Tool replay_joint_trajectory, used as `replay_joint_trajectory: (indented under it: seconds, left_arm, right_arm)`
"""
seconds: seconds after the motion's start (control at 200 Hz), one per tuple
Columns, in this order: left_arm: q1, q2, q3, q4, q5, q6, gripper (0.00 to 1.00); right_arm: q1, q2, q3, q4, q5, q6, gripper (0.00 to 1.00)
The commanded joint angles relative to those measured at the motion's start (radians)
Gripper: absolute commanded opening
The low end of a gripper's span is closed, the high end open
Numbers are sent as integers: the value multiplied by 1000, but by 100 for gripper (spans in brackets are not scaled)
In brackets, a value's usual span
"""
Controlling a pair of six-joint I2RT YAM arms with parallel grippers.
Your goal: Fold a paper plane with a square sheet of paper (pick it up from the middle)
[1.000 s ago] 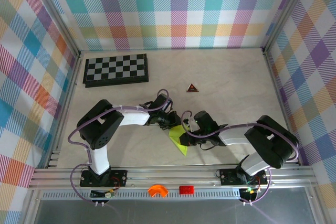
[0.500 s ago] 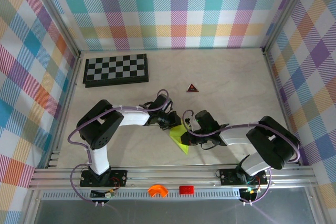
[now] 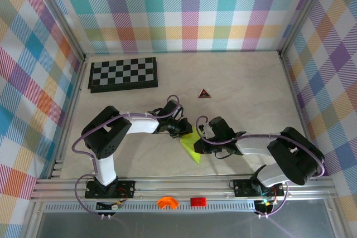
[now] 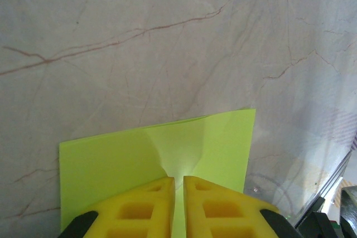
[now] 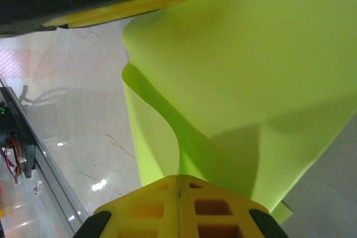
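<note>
I see the paper plane (image 3: pixel 192 147) as a lime yellow-green folded piece in the near middle of the table (image 3: pixel 251 93), with one sharp tip pointing toward the near edge. In the left wrist view its wide end is straight-edged and quite flat, with a soft crease rising in the centre. In the right wrist view its layers bow apart and are not pressed together.

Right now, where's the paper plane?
Top view: the paper plane is at the table's front centre, pinched by the left gripper on its left and the right gripper on its right.
</note>
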Motion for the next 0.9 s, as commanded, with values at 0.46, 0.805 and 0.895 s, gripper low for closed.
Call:
replay_joint_trajectory:
  seconds: [0.46,0.805,0.895]
  left_arm:
    - [-9,23,-45,-78,-28,6,14]
    - [-9,25,-40,-78,-25,7,14]
    - [-9,24,-44,-78,-25,8,14]
  right_arm:
    - [-9,5,5,-42,34,0,8]
    - [-8,-48,-13,-48,44,10,8]
    - [-9,-46,-13,-54,48,12,8]
